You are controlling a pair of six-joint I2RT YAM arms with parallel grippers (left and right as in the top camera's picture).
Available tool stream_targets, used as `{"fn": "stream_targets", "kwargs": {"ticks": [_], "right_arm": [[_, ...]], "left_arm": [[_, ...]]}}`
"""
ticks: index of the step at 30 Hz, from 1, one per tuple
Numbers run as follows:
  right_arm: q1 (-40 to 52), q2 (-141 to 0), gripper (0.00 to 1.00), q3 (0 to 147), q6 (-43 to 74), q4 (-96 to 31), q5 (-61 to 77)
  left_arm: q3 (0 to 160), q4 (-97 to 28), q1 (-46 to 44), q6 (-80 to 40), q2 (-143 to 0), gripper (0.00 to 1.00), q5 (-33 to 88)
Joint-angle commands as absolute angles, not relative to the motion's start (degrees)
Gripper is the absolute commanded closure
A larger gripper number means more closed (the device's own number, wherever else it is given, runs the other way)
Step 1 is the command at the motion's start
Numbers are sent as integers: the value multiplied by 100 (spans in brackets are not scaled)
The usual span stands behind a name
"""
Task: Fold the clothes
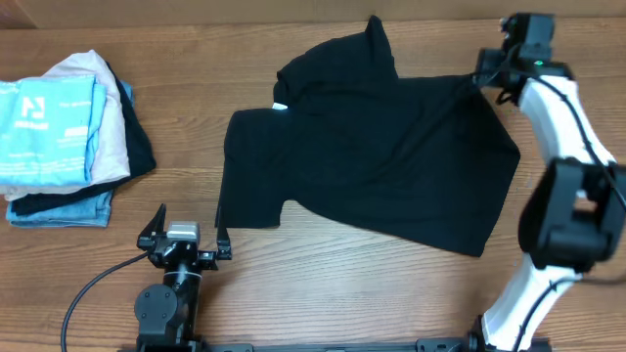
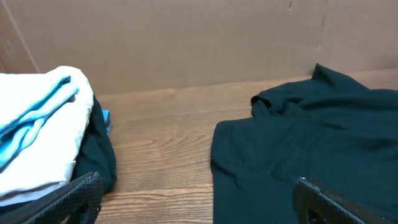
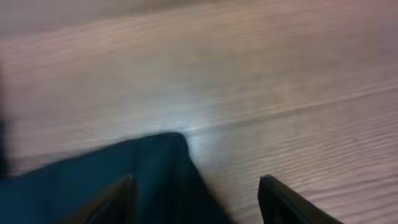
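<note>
At the near edge of the surface [image 1: 323,269], left of the middle, the left tool [image 1: 189,235] is hanging well above it with its fingers spread wide and gripping nothing. In its own wrist view the two dark fingertips [image 2: 78,196] are showing in the lower corners, well apart, with wood and cloth between them.

Just beyond it, the black T-shirt [image 1: 381,156] is lying across the middle and right part of the surface, rumpled rather than flat. Its near left corner is ending just beside that tool's right finger as seen from above; whether they are touching I cannot tell. A small white label [image 1: 281,106] is showing on the shirt's far left part, and one pointed fold is sticking out towards the far edge.

Along the left edge, well apart from the shirt, a stack of folded garments [image 1: 59,207] is resting. A light blue garment [image 1: 49,122] with white print is lying on top, and a pale pink-beige garment [image 1: 112,117] is lying beneath it.

Near the far right corner, the right tool [image 1: 486,76] is hanging at the shirt's far right corner. Its wrist view is blurred, but its fingers are standing parted. The cloth is lying by one finger and bare wood is filling the rest of the gap, so it is pinching nothing.
</note>
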State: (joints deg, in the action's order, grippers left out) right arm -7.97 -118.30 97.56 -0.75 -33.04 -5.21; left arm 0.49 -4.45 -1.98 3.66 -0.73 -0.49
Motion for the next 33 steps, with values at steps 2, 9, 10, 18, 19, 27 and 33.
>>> {"fn": "stream_targets", "kwargs": {"ticks": [2, 9, 10, 18, 19, 27, 33], "right_arm": [[-875, -10746, 32, 9946, 628, -5052, 735], [-875, -10656, 48, 9933, 626, -6956, 1273], [-875, -10656, 48, 9933, 626, -7076, 1299], [-871, -10656, 47, 9708, 884, -7459, 1297], [-871, -10656, 47, 9679, 882, -7465, 1295], [-871, -10656, 42, 9223, 860, -7323, 1208], [-882, -10656, 39, 8842, 864, -7529, 1203]], "left_arm": [[27, -196, -148, 644, -27, 0, -82], [91, -38, -148, 574, -27, 0, 926], [274, -200, -152, 438, -30, 0, 1225], [4810, -4193, -152, 674, -3723, 0, 1444], [5245, -4545, -152, 676, -4495, 0, 1555], [6099, -4141, -152, 926, -8855, 0, 1487], [6099, -3833, -150, 923, -10431, 9, 1483]]}}
